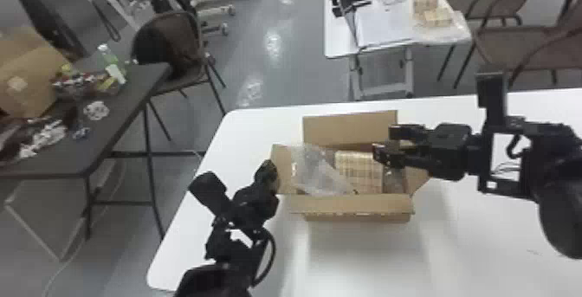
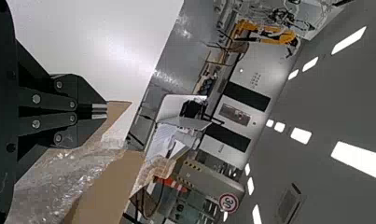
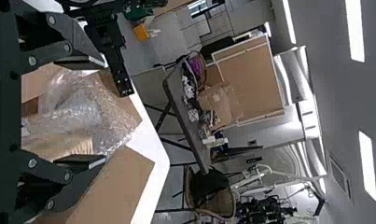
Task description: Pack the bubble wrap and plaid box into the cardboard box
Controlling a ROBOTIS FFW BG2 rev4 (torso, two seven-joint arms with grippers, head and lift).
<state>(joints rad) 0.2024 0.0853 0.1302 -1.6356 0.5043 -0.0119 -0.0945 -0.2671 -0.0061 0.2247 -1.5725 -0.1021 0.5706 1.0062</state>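
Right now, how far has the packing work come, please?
Looks done: the plaid box and bubble wrap are in the cardboard box.
In hand: the box's left flap; the left gripper is shut on it, the right gripper open over the box's right side.
Left: perhaps tucking down the wrap, which rises near the left flap.

The cardboard box (image 1: 350, 205) sits on the table (image 1: 355, 266), its flaps spread on the left and right, one behind and one before. In it, the bubble wrap (image 1: 316, 172) lies left and reaches onto the left flap (image 1: 281, 162); the plaid box (image 1: 360, 174) lies just right of the wrap. Left of the table stands a desk (image 1: 125, 101), bearing a carton (image 1: 26, 82) at the left and a bottle (image 1: 113, 64) right of it. A chair (image 1: 173, 85) stands at the desk's far right corner. Behind the table is a second table (image 1: 385, 34), parcels (image 1: 437, 17) on its right part.
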